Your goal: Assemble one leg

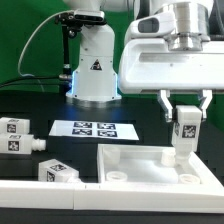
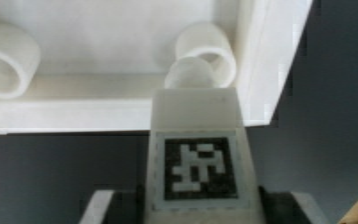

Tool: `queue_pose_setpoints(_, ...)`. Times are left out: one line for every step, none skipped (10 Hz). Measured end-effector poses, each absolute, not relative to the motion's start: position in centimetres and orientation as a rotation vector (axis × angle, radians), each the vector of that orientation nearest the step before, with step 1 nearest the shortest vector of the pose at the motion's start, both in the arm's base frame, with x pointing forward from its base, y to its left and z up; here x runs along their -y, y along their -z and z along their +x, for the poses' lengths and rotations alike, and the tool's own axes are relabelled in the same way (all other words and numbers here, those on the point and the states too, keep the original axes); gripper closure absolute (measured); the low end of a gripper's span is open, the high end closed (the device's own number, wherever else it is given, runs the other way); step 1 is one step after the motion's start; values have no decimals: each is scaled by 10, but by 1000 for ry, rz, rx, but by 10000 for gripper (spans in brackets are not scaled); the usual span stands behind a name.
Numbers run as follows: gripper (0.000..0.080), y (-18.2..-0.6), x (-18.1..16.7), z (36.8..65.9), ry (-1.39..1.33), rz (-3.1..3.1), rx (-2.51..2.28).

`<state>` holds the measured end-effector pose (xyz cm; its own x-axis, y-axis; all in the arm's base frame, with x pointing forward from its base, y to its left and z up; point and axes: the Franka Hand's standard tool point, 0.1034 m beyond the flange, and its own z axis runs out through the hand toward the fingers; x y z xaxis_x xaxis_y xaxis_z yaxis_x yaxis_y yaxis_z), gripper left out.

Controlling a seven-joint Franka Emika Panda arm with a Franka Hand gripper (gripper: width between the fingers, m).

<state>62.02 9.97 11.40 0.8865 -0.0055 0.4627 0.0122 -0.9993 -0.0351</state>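
My gripper [image 1: 185, 112] is shut on a leg [image 1: 185, 130], a stubby white block with a black-and-white tag. It holds the leg upright over the near corner of the large white panel [image 1: 140, 160], at the exterior view's right. In the wrist view the leg [image 2: 197, 140] runs out from between my fingers [image 2: 114, 205], and its tip meets a round corner socket [image 2: 208, 45] of the panel [image 2: 105, 105]. Whether the tip sits inside the socket I cannot tell. A second socket [image 2: 2, 62] shows beside it.
Three loose legs lie at the exterior view's left: two [image 1: 15, 127] [image 1: 24, 144] near the edge and one [image 1: 58, 172] beside the panel. The marker board [image 1: 92, 129] lies in front of the robot base [image 1: 95, 70].
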Motion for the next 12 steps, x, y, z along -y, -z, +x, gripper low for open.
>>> queue_pose_setpoints(512,-114,-100,624,749,-3017,10)
queue_pose_setpoints(512,-115,-104,627,756,-3012,2)
queue_pose_setpoints(512,-113,-113,628,763,-3007,15)
queue_pose_setpoints(512,-110,-117,627,759,-3007,27)
queue_pose_setpoints(512,-108,-117,627,757,-3009,31)
queue_pose_setpoints(512,-105,-118,627,753,-3012,34)
queue_pose_setpoints(512,-102,-118,626,748,-3015,35)
queue_pose_setpoints(512,-97,-116,625,750,-3018,39)
queue_pose_setpoints(512,-95,-114,628,793,-3012,41)
queue_pose_setpoints(512,-91,-112,628,800,-3015,45)
queue_pose_setpoints(512,-89,-110,628,796,-3020,50)
queue_pose_setpoints(512,-85,-108,627,791,-3024,49)
